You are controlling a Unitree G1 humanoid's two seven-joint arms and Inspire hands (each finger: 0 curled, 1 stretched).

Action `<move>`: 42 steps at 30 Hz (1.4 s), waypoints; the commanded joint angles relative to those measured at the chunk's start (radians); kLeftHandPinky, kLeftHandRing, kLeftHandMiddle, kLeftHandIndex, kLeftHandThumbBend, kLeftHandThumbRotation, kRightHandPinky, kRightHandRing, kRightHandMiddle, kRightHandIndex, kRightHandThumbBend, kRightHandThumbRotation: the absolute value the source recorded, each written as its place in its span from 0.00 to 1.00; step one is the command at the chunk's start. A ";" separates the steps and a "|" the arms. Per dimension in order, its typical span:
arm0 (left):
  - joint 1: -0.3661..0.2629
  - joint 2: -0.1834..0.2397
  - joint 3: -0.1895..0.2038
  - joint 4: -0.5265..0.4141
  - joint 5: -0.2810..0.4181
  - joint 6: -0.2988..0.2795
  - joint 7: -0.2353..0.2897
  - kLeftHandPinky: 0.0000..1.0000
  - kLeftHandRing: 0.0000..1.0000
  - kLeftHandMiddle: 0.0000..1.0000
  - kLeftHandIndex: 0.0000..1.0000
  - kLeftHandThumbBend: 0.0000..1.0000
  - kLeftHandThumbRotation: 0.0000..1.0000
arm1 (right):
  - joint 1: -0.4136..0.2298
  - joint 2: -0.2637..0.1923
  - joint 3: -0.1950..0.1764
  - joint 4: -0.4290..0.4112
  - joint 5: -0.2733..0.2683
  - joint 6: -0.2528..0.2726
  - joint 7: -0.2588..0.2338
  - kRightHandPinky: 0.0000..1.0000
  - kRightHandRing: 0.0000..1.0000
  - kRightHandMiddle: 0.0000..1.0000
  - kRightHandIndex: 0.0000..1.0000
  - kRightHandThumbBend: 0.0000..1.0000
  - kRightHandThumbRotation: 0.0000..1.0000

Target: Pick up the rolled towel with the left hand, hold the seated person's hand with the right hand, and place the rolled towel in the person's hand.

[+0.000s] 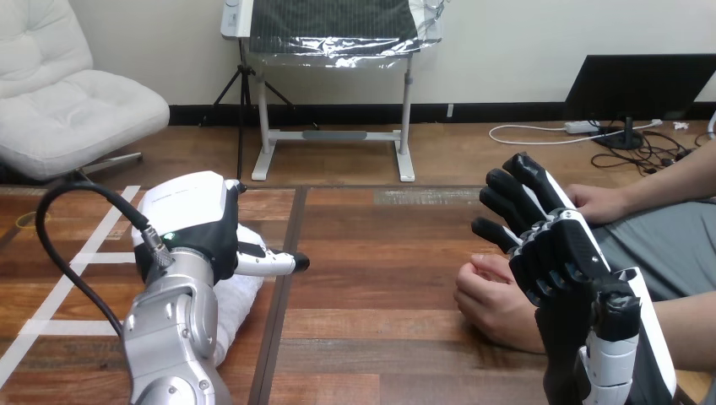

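Towel pickup looks to be the step in hand: the left hand [198,224] sits on top of the rolled towel [241,295], which lies on the wooden surface [380,278] at the near left. Whether it grips the roll cannot be told. A sound grasp would wrap the roll's middle so it lifts without unwinding. The right hand [555,253], its fingers [505,201] loosely spread and holding nothing, hangs well above the person's hand [490,295] resting at the right. White tape lines [62,287] cross the boards at left, and bare wood separates towel and person.
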 commanded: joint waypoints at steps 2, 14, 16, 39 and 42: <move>-0.038 -0.003 0.007 0.006 0.046 -0.008 -0.012 0.88 0.89 0.90 0.89 0.91 0.58 | -0.056 0.013 0.002 -0.032 0.002 -0.006 -0.006 0.86 0.92 0.91 0.92 0.80 1.00; -0.051 -0.031 -0.004 0.056 0.140 -0.001 -0.026 0.82 0.87 0.88 0.86 0.90 0.60 | -0.060 0.011 -0.001 -0.032 0.004 -0.009 -0.007 0.86 0.92 0.91 0.92 0.80 1.00; -0.051 -0.037 -0.001 0.059 0.147 -0.002 -0.025 0.81 0.87 0.88 0.87 0.90 0.60 | -0.061 0.011 -0.002 -0.030 0.002 -0.010 -0.008 0.86 0.92 0.91 0.92 0.80 1.00; -0.048 -0.110 0.029 0.084 0.197 0.019 0.029 0.94 0.94 0.95 0.92 0.89 0.58 | -0.059 0.007 -0.010 -0.039 0.003 -0.006 -0.011 0.85 0.91 0.90 0.91 0.82 1.00; -0.048 -0.115 0.033 0.084 0.200 0.023 0.030 0.96 0.94 0.95 0.92 0.89 0.57 | -0.059 0.007 -0.011 -0.041 -0.002 -0.006 -0.012 0.85 0.91 0.90 0.91 0.82 1.00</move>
